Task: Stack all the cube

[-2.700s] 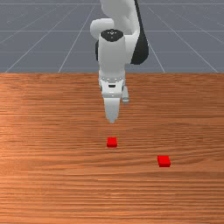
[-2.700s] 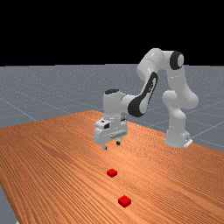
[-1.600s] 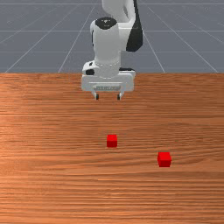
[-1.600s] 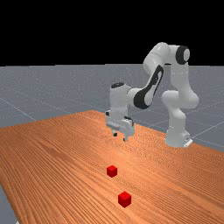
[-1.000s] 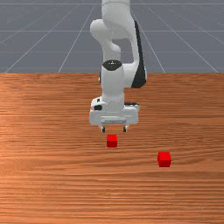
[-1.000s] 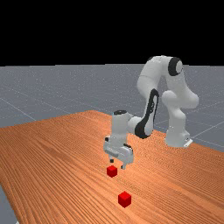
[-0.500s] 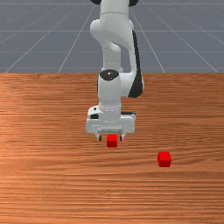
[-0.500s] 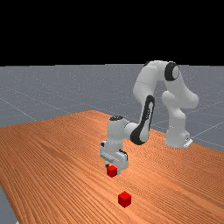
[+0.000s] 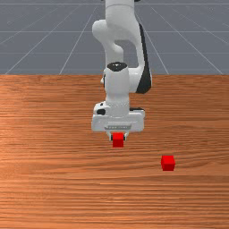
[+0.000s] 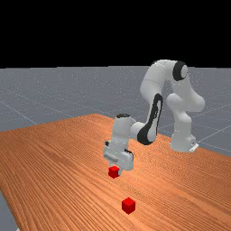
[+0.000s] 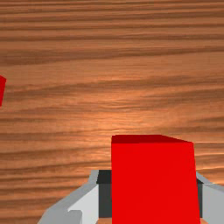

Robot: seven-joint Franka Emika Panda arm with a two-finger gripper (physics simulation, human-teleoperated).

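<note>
Gripper (image 9: 118,138) clamped on first cube (image 9: 118,140), below front view's centre; second cube (image 9: 168,163), lower right. We judge grasp done, stacking left.

Bright light — soft glare on the table (image 10: 151,160)

A: what's the bench (image 9: 53,192) like?
B: orange-brown wood, streaky grain running side to side in the front view
A: anything sitting on it?
B: yep, a red cube (image 9: 168,163), front view's right of middle

table (image 9: 53,192): grained wood | cubes (image 9: 168,163): smooth, matt | arm (image 10: 153,83): smooth, plastic-looking
</note>
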